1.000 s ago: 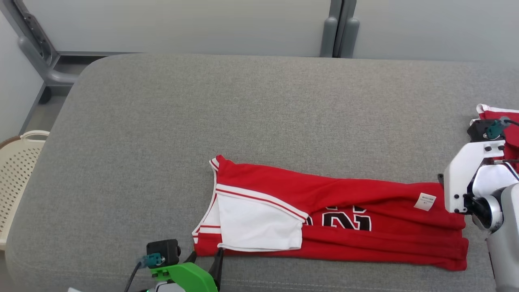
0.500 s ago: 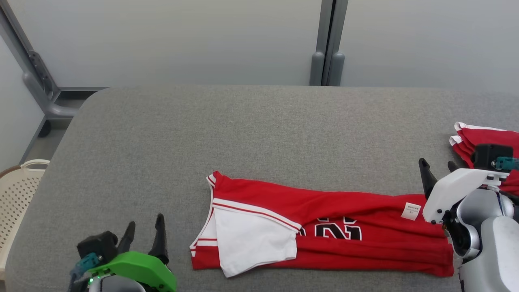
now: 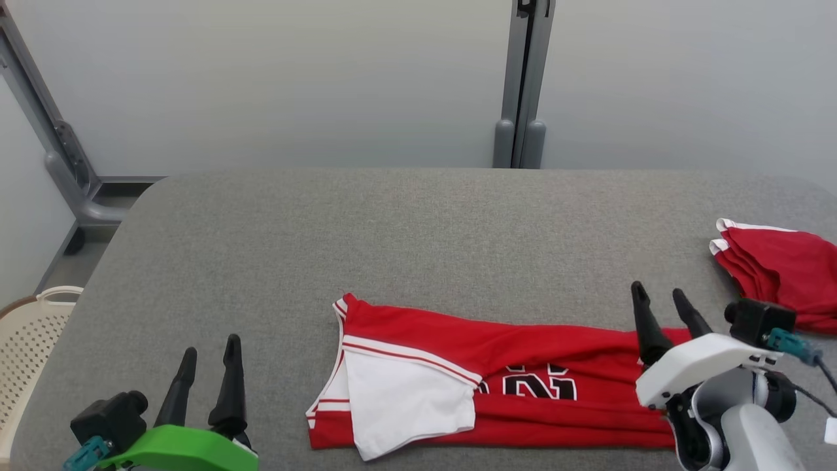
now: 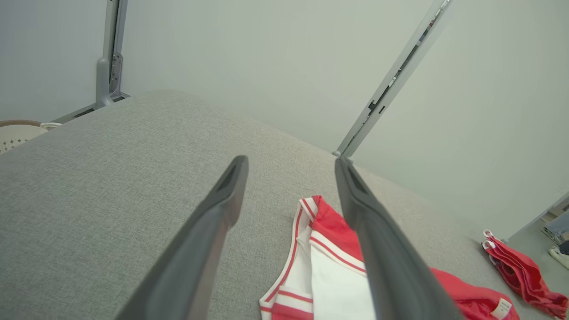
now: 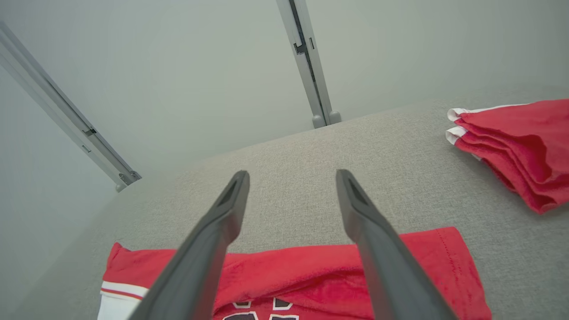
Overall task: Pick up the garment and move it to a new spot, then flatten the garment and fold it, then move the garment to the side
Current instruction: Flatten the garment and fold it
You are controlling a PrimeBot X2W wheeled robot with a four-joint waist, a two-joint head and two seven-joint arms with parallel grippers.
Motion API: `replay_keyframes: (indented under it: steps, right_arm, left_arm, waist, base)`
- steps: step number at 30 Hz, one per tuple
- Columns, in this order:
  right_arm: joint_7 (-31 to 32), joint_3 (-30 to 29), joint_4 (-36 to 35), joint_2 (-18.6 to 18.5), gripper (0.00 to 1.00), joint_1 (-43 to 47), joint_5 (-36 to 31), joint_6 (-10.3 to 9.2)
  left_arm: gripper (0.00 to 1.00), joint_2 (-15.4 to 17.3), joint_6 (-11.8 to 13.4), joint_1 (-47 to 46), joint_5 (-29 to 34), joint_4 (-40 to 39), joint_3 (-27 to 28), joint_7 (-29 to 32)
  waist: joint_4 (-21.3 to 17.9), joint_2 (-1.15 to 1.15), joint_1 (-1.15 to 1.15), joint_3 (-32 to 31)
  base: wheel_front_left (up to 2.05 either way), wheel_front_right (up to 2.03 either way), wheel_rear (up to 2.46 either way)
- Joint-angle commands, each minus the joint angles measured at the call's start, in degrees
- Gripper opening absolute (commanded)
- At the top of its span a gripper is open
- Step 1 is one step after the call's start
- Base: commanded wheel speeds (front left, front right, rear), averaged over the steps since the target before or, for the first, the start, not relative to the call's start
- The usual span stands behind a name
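We see the red jersey (image 3: 523, 347) folded along the tabletop's (image 3: 392, 229) near edge, a red pile (image 3: 778, 271) at its right edge, and our left gripper (image 3: 210, 350) and right gripper (image 3: 657, 292) with fingers spread, holding nothing.

Table (image 3: 418, 229): grey woven cloth cover, matt, coarse visible grain. Garment (image 3: 523, 340): red knit cloth, matt, softly creased; white panel of the same soft cloth, trim smooth. Folded pile (image 3: 778, 268): like red cloth, matt. Left claw (image 3: 210, 347) and right claw (image 3: 658, 291): fingers dark, matt, plastic or rubber, cannot tell which. Green shell (image 3: 183, 448) behind the left claw: smooth plastic, slight sheen. White shell (image 3: 700, 363) behind the right: smooth plastic, satin. Basket (image 3: 26, 340): cream perforated plastic. Post (image 3: 523, 78): grey, smooth, metal-looking. Wall panels (image 3: 294, 78): pale, matt, even.
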Motion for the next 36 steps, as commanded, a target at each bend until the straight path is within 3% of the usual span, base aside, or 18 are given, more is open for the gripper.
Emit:
replay_keyframes:
  steps: [1,9,16,26,36]
  right_arm:
    - [-1.8,1.0,0.4,-0.2,1.00,1.5,0.4,0.00]
    - [-5.9,3.8,0.5,-0.2,1.00,4.6,-1.1,0.00]
    - [-6.7,3.9,0.0,-0.2,1.00,7.6,-3.9,0.00]
    - [-6.5,4.5,0.0,-0.1,1.00,9.9,-3.1,0.00]
    - [-5.9,4.3,-1.2,-0.1,1.00,9.6,-2.1,0.00]
  left_arm:
    - [1.00,1.0,-0.9,1.4,1.0,0.0,-0.3,-0.2]
    - [1.00,3.3,-2.4,3.9,3.5,0.4,-2.6,0.1]
    - [1.00,4.3,-1.0,5.5,5.0,1.1,-3.5,0.6]
    - [1.00,4.4,0.7,6.9,5.0,0.7,-2.6,0.3]
    - [1.00,4.2,1.0,5.8,5.1,0.5,-3.3,0.9]
  waist:
    - [-0.1,0.00,0.00,-0.6]
    - [0.4,0.00,0.00,-1.0]
    - [-0.2,0.00,0.00,-0.5]
    - [-1.1,0.00,0.00,0.3]
    - [-1.4,0.00,0.00,1.0]
  base:
    - [0.00,0.00,0.00]
    - [0.00,0.00,0.00]
    - [0.00,0.00,0.00]
    - [0.00,0.00,0.00]
    - [0.00,0.00,0.00]
